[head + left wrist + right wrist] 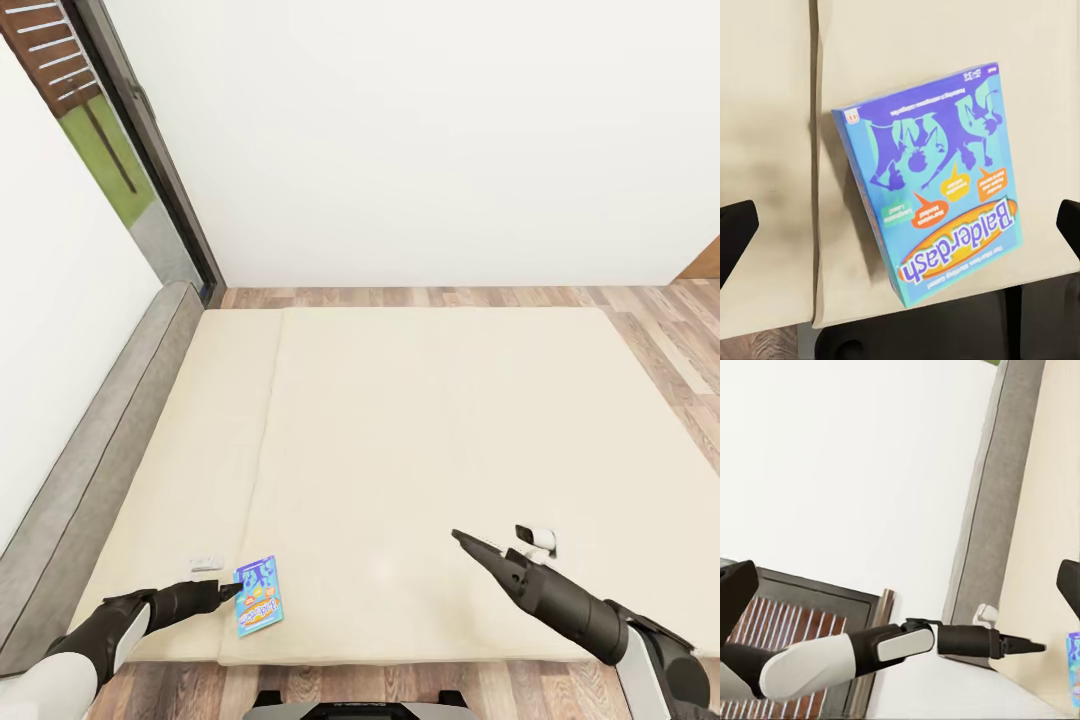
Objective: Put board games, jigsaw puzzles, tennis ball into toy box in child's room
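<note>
Bed mostly open, little in the way
Mattress (420, 450) bare except blue game (258, 595) near front-left edge; grey frame (95, 450) and wall (50, 370) bound left side, floor (690, 350) open right

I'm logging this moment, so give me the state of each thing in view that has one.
Balderdash board game: lying flat on the bed, near its edge, not gripped.
Left tool: open, poised over the game.
Right tool: held above the mattress, empty; open or shut unclear.
Bed: mattress otherwise bare.
</note>
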Available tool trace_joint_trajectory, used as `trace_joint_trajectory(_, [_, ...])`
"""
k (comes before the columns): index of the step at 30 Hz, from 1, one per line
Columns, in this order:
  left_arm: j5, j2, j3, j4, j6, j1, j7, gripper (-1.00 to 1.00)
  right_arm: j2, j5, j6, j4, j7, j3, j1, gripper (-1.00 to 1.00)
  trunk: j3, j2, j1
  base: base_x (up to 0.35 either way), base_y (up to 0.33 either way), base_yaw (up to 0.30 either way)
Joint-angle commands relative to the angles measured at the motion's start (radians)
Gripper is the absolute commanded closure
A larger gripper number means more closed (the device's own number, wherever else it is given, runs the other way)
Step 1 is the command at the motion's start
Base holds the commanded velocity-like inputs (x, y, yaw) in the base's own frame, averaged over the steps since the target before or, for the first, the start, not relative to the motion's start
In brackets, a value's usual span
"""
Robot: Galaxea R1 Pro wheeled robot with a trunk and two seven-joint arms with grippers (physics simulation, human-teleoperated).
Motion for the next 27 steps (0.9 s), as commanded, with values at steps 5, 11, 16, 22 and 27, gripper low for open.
trace_joint_trajectory(5, [-0.008,-0.007,0.008,-0.002,0.007,0.000,-0.007,-1.00,0.006,0.002,0.053,-0.001,-0.012,0.036,-0.001,-1.00,-0.001,-0.002,0.001,0.000,0.000,0.000])
trace_joint_trajectory(11, [-0.008,-0.010,0.008,-0.002,0.007,0.000,-0.007,-1.00,0.007,-0.002,0.037,-0.001,0.008,0.049,-0.001,-1.00,-0.001,-0.002,0.001,0.000,0.000,0.000])
trace_joint_trajectory(16, [-0.008,-0.015,0.008,-0.002,0.008,0.000,-0.007,-1.00,0.008,-0.004,-0.003,-0.001,0.036,0.047,0.000,-1.00,-0.001,-0.002,0.001,0.000,0.000,0.000])
trace_joint_trajectory(22, [-0.009,-0.016,0.008,-0.002,0.008,0.000,-0.007,-1.00,0.006,-0.005,-0.015,-0.001,0.044,0.046,0.001,-1.00,-0.001,-0.002,0.001,0.000,0.000,0.000])
trace_joint_trajectory(27, [-0.009,-0.017,0.008,-0.002,0.007,0.000,-0.007,-1.00,0.002,-0.006,-0.019,-0.001,0.047,0.045,0.001,-1.00,-0.004,-0.002,0.001,0.000,0.000,0.000])
